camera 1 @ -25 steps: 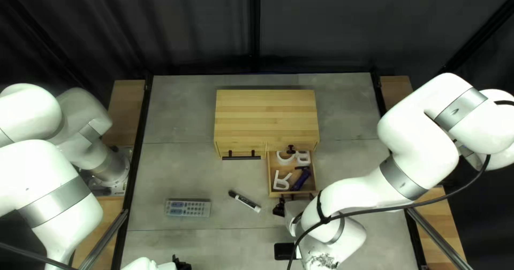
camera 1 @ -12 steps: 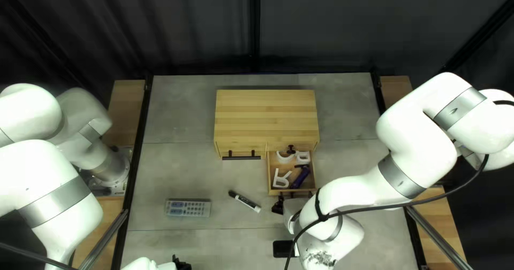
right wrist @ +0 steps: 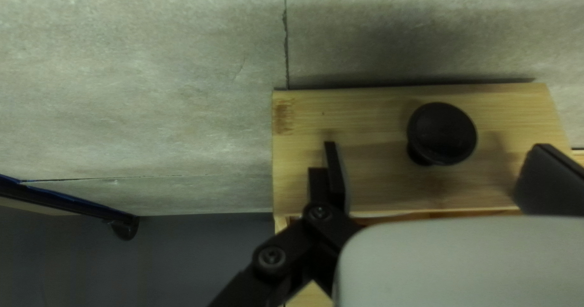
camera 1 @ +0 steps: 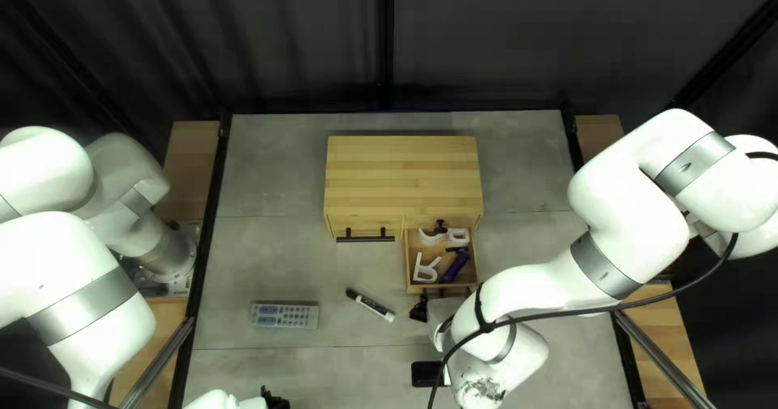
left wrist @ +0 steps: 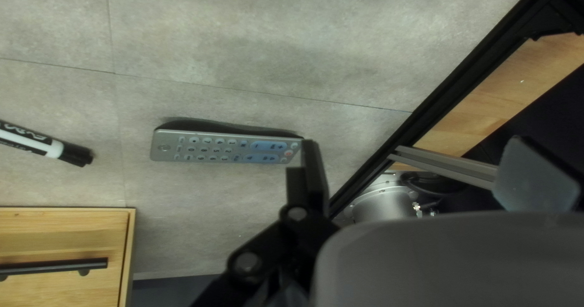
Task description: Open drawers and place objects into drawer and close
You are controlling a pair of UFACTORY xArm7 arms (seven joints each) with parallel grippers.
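In the top left view, my right gripper (camera 1: 419, 308) is at the front of the pulled-out drawer (camera 1: 412, 263), partly hidden by its arm. The drawer holds white letters (camera 1: 425, 269) and a purple tool (camera 1: 455, 268). The right wrist view shows my right gripper (right wrist: 433, 176) open, the black knob (right wrist: 441, 133) between its spread fingers, touched by neither. My left gripper (camera 1: 276, 401) is at the near edge in the top left view; the left wrist view shows this gripper (left wrist: 423, 170) open and empty, the grey remote (left wrist: 225, 147) beyond one finger.
The wooden cabinet (camera 1: 403, 178) stands at the middle back, with a closed drawer's black bar handle (camera 1: 365, 239) on its left. A black and white marker (camera 1: 370, 304) lies left of my right gripper, and the remote lies further left.
The drawer has slid a little inward toward the cabinet, carrying its contents along. My right arm and gripper have moved the same way. The left arm has stayed still.
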